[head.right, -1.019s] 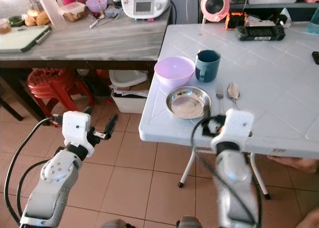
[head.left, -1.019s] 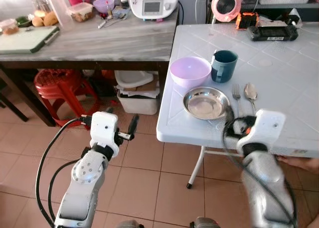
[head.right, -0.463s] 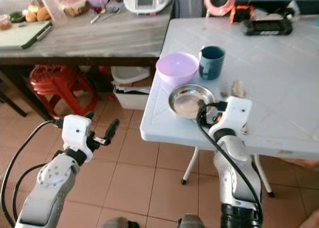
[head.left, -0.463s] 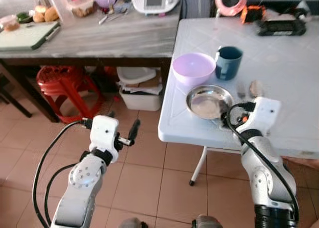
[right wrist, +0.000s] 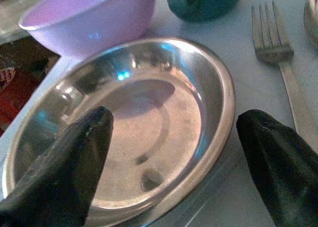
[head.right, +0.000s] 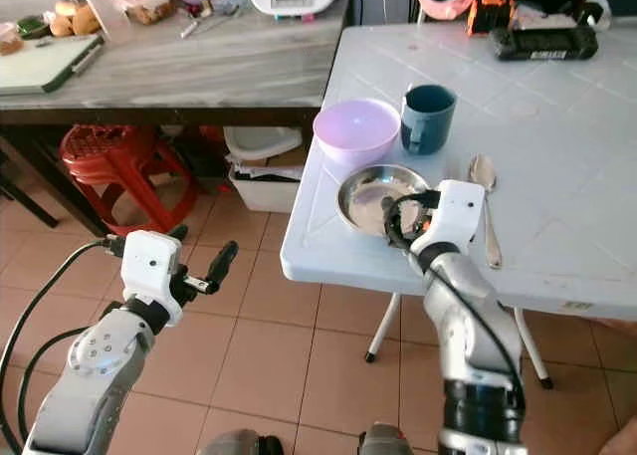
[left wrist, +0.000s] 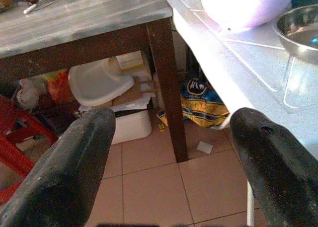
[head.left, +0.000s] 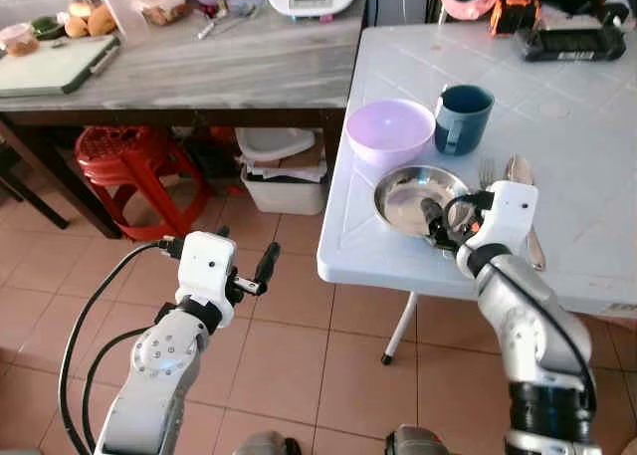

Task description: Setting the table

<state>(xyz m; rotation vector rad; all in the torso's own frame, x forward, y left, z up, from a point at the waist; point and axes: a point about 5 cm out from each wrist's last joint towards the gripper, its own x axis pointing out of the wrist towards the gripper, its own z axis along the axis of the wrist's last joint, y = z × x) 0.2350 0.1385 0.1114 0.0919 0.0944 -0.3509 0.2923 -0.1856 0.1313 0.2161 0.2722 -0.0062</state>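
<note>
On the white table [head.left: 587,126] a steel plate [head.left: 413,191] lies near the front left corner. Behind it stand a purple bowl [head.left: 389,133] and a teal mug [head.left: 464,118]. A fork [head.left: 487,170] and a spoon [head.left: 525,191] lie to the plate's right. My right gripper [head.left: 436,226] hovers low over the plate's near rim. It is open, with its fingers [right wrist: 59,167] spread across the plate [right wrist: 149,117] and nothing held. My left gripper [head.left: 261,266] hangs open over the floor, left of the table, empty in the left wrist view [left wrist: 164,167].
A grey-topped wooden table [head.left: 199,67] stands to the left with a cutting board [head.left: 55,65] and kitchen items. Under it are a red stool [head.left: 124,161] and a white bin [head.left: 284,181]. A black device [head.left: 580,42] lies at the white table's back. Tiled floor [head.left: 328,365] lies in front.
My right gripper has come down from the table's front edge and moved forward over the steel plate. The camera has shifted slightly. The left arm has hardly moved.
</note>
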